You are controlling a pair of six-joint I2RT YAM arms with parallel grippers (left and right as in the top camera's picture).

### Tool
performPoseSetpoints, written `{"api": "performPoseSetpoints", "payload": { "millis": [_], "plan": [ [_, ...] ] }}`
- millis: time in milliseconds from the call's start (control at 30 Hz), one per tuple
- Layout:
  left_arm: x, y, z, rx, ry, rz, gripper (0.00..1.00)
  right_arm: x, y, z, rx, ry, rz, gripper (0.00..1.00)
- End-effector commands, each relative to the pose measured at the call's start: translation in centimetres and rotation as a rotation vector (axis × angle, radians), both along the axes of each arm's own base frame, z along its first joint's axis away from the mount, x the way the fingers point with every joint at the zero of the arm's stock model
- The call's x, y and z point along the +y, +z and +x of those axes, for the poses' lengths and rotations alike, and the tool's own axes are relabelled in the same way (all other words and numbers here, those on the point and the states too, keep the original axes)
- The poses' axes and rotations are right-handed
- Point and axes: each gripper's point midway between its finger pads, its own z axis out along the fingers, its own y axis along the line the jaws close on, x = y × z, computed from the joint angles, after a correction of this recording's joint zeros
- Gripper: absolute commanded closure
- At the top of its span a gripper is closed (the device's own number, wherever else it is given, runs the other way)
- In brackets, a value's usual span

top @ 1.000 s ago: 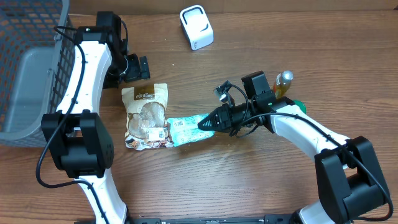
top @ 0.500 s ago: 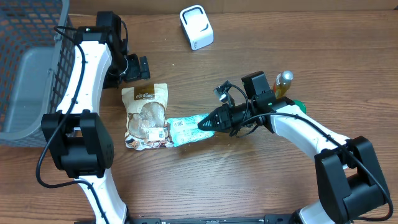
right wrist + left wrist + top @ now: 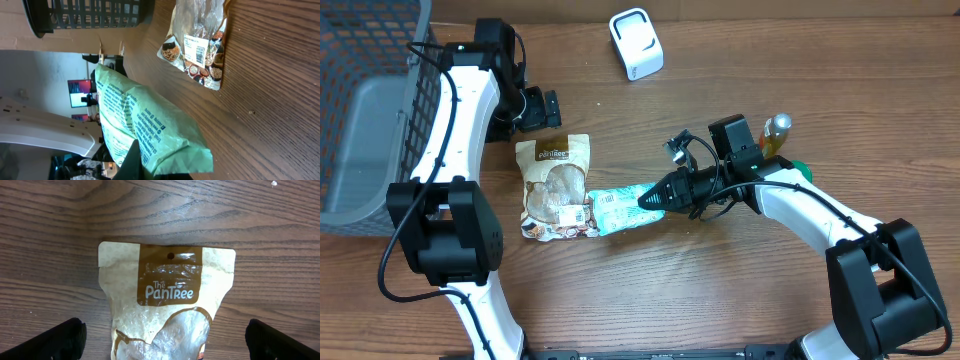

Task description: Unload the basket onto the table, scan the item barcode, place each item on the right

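Middle of table, centre of the overhead frame: right gripper (image 3: 644, 200) points left, fingers pinched together on the right end of a teal packet (image 3: 615, 211). The packet lies stretched leftward; its other end reaches the lower right corner of a brown-and-cream pouch (image 3: 554, 186). Can't tell whether the two touch.

Right wrist view: packet (image 3: 145, 132) fills the lower left, printed side up, crumpled where it is held. The pouch's barcode label (image 3: 196, 47) shows past it, top centre.

Right of the right arm: amber bottle (image 3: 776, 131), something green (image 3: 801, 168) just beside it, partly hidden by the arm.

Pouch lies flat, left of centre, its header toward the far side. Left wrist view reads "The PanTree" on it.

Just beyond the pouch's top edge: left gripper (image 3: 551, 110), fingers spread wide, holding nothing, apart from the pouch.

Far side, top centre: white scanner (image 3: 636, 44), well apart from the packet. Upper left corner: grey mesh basket (image 3: 360, 110).
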Motion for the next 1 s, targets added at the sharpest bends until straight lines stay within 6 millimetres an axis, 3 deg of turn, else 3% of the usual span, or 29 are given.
{"api": "performPoseSetpoints", "payload": {
  "millis": [0, 233, 567, 967],
  "plan": [
    [-0.1, 1.6, 0.4, -0.043, 0.0, -0.014, 0.0, 0.0, 1.1, -0.2, -0.021, 0.013, 0.032, 0.96],
    [-0.1, 1.6, 0.4, -0.043, 0.0, -0.014, 0.0, -0.2, 0.4, 0.3, -0.036, -0.012, -0.008, 0.97],
    [-0.1, 1.6, 0.4, -0.043, 0.0, -0.014, 0.0, -2.7, -3.9, 2.2, -0.057, -0.154, -0.283, 0.96],
    [-0.1, 1.6, 0.4, -0.043, 0.0, -0.014, 0.0, -2.9, -5.3, 2.6, -0.107, -0.182, -0.391, 0.96]
  ]
}}
